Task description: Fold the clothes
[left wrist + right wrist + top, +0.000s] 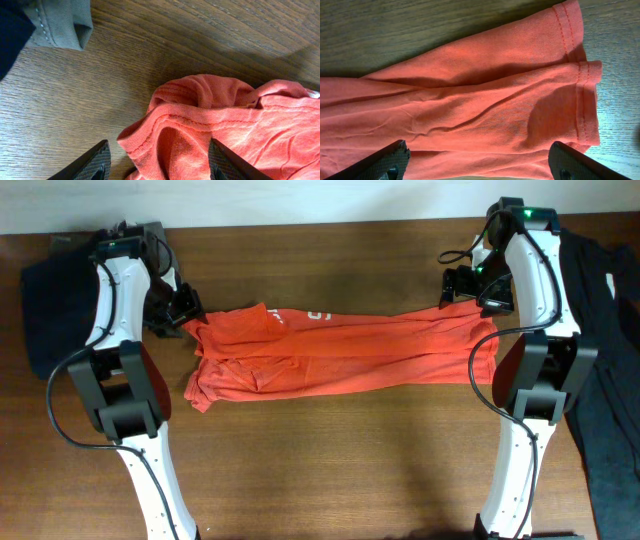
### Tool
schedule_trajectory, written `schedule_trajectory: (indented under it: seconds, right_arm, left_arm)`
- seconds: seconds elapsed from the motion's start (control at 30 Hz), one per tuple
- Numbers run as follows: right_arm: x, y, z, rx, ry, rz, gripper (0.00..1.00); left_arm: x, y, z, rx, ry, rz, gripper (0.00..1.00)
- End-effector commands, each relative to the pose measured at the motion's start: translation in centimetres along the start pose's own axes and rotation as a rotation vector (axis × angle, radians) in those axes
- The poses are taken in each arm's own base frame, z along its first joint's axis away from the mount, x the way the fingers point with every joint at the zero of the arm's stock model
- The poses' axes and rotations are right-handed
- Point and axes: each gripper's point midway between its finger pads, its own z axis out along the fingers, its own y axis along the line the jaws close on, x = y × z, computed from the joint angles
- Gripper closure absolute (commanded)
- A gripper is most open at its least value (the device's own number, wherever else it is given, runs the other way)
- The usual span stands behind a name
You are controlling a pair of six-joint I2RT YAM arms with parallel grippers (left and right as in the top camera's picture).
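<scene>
A dark brown wood-grain desk (330,460) is seen, bordered along its far edge by a pale strip (300,200).

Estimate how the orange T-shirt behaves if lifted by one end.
Likely floppy: the orange T-shirt lies in soft wrinkles and bunched folds, so it should drape and sag. Probably light: the knit looks thin at the stitched hem. Pushed, it would probably bunch rather than slide on the wooden table.
</scene>
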Motion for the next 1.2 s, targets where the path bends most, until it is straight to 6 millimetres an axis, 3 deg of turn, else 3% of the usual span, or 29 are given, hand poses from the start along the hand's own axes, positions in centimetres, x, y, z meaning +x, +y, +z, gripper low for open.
schedule_trajectory:
  seconds: [0.0, 0.07, 0.17, 0.27, 0.33, 0.4, 0.67, 0.87, 1.03, 1.17]
  right_arm:
    - [-0.1, 0.4, -2.2, -0.009, -0.049, -0.018, 0.07]
    - [-0.1, 0.4, -2.2, -0.009, -0.05, -0.018, 0.07]
    - [-0.1, 0.4, -2.2, -0.009, -0.049, -0.018, 0.07]
    - [-0.1, 0.4, -2.2, -0.008, -0.049, -0.017, 0.07]
    - [-0.1, 0.4, -2.2, -0.008, -0.049, -0.017, 0.07]
    - [-0.1, 0.4, -2.2, -0.008, -0.05, -0.018, 0.07]
    - [-0.5, 0.4, -2.2, -0.009, -0.064, -0.02, 0.07]
    - [-0.4, 0.4, -2.1, -0.009, -0.061, -0.019, 0.07]
    - [-0.2, 0.2, -0.7, -0.007, -0.025, -0.013, 0.07]
    - [0.2, -0.1, 0.9, -0.005, 0.015, -0.006, 0.07]
  left_arm:
    - [0.1, 0.3, 0.6, -0.002, 0.013, -0.023, 0.38]
    - [-0.1, 0.3, 0.7, -0.001, 0.009, -0.022, 0.39]
    - [-0.3, 0.4, 1.2, 0.0, 0.008, -0.022, 0.52]
    - [-0.1, 0.4, 2.2, 0.005, 0.032, -0.027, 0.67]
    - [-0.2, 0.5, 2.6, 0.003, 0.035, -0.028, 0.85]
    - [-0.5, 0.5, 2.6, 0.006, 0.023, -0.024, 0.96]
    - [-1.6, 0.3, 1.6, -0.002, -0.025, -0.006, 0.99]
    - [-2.4, -0.2, -1.7, -0.018, -0.074, 0.011, 0.99]
    - [-2.2, -0.7, -3.9, -0.024, -0.086, 0.042, 0.99]
    - [-1.6, -1.6, -4.1, -0.009, -0.07, 0.093, 1.0]
